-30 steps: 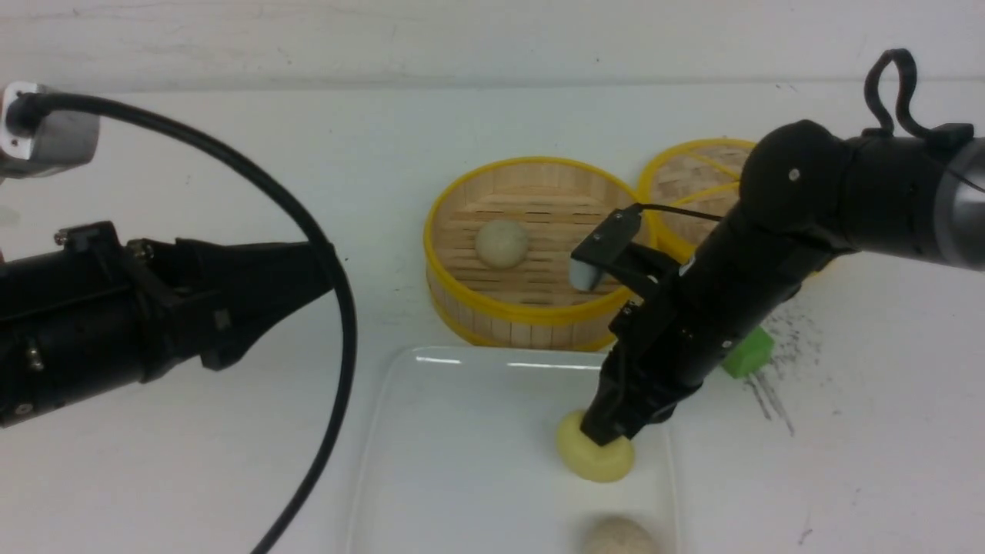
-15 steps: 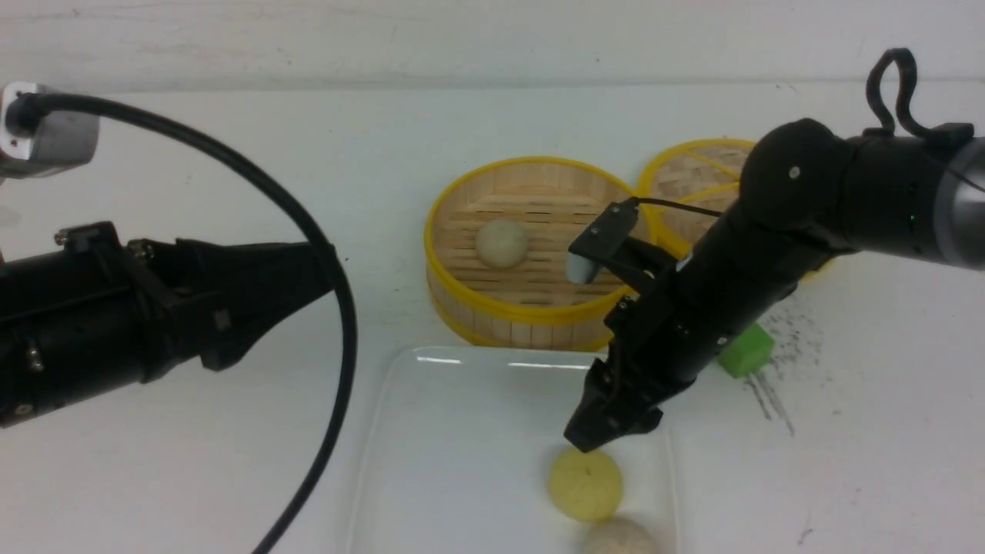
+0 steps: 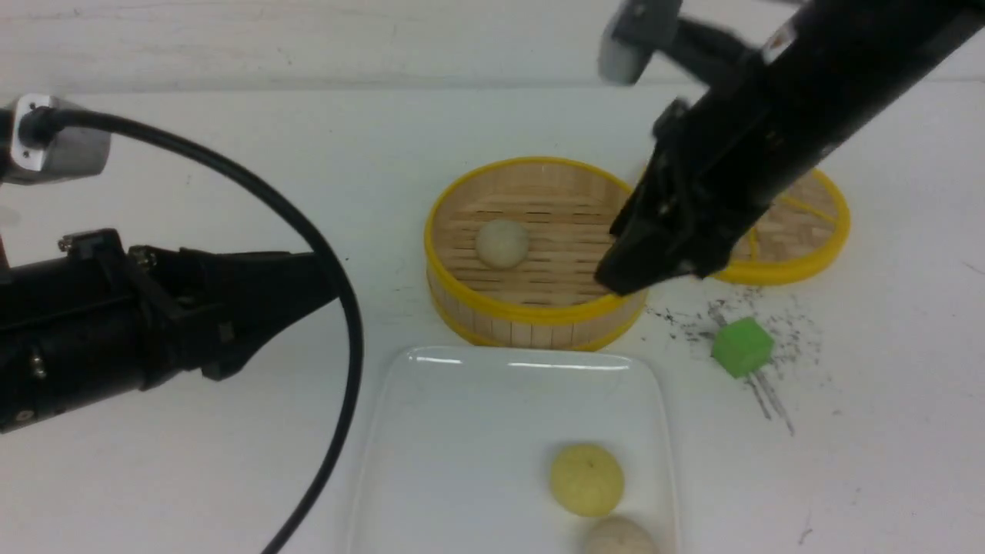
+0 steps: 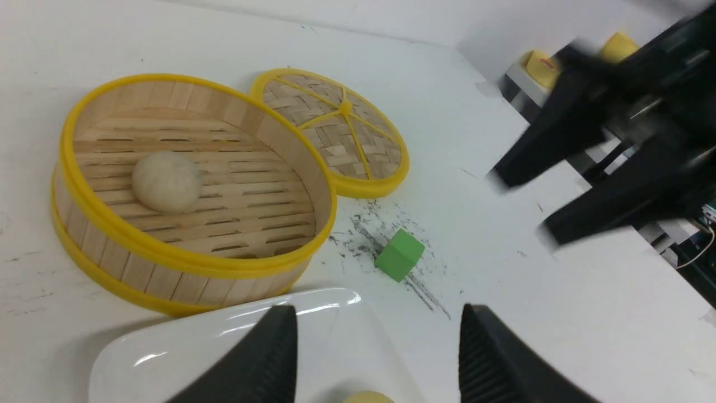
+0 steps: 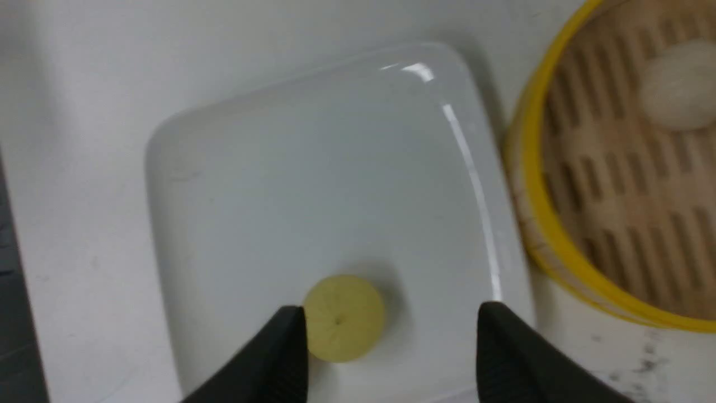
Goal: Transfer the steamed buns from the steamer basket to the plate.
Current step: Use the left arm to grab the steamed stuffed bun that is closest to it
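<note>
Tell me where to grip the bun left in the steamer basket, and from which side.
Grip the bun across its widest middle, coming straight down. The tall wall of the steamer basket blocks any side approach; the bun is round and sits clear of the wall, so there looks to be room for a finger either side.

Your light is bright, flat and white, coming from above; the white desk (image 3: 192, 462) washes out pale. Shadows are soft: there's a faint one beside the pale yellow round bun (image 5: 344, 316). Glare streaks ride the rim of the glossy white rectangular plate (image 3: 462, 360). Your black right hand (image 4: 520, 207) is smeared in the front and left wrist views. The right wrist view is soft throughout, and the round bamboo steamer basket (image 5: 531, 235) is fuzzy there.
</note>
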